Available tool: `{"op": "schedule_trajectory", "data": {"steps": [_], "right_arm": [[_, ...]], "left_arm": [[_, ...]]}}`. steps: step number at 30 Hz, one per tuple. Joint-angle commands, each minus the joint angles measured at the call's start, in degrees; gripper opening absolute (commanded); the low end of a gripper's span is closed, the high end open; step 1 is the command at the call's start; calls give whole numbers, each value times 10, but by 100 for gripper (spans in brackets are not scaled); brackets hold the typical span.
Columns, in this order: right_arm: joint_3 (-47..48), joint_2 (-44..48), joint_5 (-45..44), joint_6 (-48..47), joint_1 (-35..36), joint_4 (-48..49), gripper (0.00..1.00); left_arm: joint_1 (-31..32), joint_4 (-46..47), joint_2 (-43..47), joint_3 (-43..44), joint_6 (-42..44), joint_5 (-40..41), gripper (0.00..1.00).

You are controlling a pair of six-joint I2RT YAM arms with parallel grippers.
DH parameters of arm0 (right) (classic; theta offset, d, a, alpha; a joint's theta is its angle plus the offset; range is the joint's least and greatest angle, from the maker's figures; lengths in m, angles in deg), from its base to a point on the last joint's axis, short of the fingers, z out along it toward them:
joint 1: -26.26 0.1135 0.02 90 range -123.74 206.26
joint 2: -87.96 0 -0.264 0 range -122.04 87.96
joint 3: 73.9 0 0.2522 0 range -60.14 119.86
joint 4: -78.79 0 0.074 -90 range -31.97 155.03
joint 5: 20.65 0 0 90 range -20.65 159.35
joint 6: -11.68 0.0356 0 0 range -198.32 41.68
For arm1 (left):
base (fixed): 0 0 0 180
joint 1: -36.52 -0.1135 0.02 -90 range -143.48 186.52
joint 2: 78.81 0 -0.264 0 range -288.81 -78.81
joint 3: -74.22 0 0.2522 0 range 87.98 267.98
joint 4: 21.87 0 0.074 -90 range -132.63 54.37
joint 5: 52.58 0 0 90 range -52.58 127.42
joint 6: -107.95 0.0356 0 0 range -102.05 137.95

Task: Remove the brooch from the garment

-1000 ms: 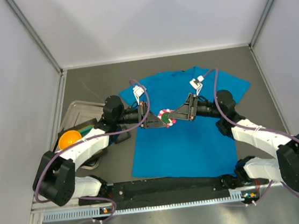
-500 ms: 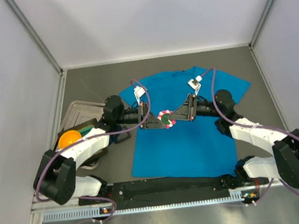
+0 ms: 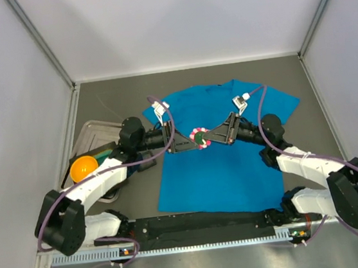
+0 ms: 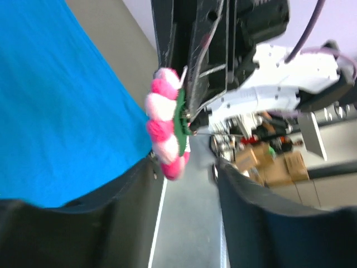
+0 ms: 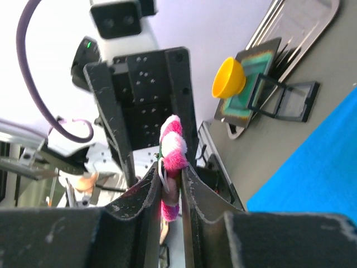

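The bright blue garment (image 3: 222, 168) lies flat on the dark table. Over its chest hangs the brooch (image 3: 199, 138), pink and white petals on a green back. My right gripper (image 3: 210, 138) is shut on it. In the right wrist view the brooch (image 5: 172, 146) sits edge-on, pinched between the fingers of that gripper (image 5: 167, 178). My left gripper (image 3: 183, 145) stands open right at the brooch's left edge. From the left wrist the brooch (image 4: 164, 131) shows beyond the tips of the spread gripper (image 4: 187, 184), beside the garment (image 4: 56, 95).
A metal tray (image 3: 91, 132) sits at the left beside the shirt. With it are an orange round piece (image 3: 82, 165), a green and black block (image 3: 107, 154) and a black frame (image 3: 145, 164). Grey walls close in both sides and the back.
My left gripper has let go of the brooch and opened. The right gripper still holds the brooch at nearly the same spot.
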Motion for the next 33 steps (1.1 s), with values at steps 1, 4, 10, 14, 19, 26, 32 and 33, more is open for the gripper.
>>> {"op": "schedule_trajectory", "data": {"steps": [1,4,10,14,19,26,32,33], "right_arm": [[-5,21,-100,11,7,9,0],[-3,19,-156,25,21,9,0],[-2,-1,-216,60,31,41,0],[7,-22,-213,68,36,60,0],[4,-24,-216,65,44,64,0],[-1,-9,-215,56,50,55,0],[-5,-2,-218,47,55,47,0],[-5,0,-218,46,56,46,0]], "left_arm": [[10,-12,78,-22,78,120,61],[36,20,102,-53,88,190,66],[85,41,115,-76,149,304,68],[96,66,96,-74,144,319,69],[100,94,67,-67,125,334,71],[100,110,44,-55,111,344,73],[100,142,35,-55,89,343,81],[100,147,34,-56,85,343,81]]}}
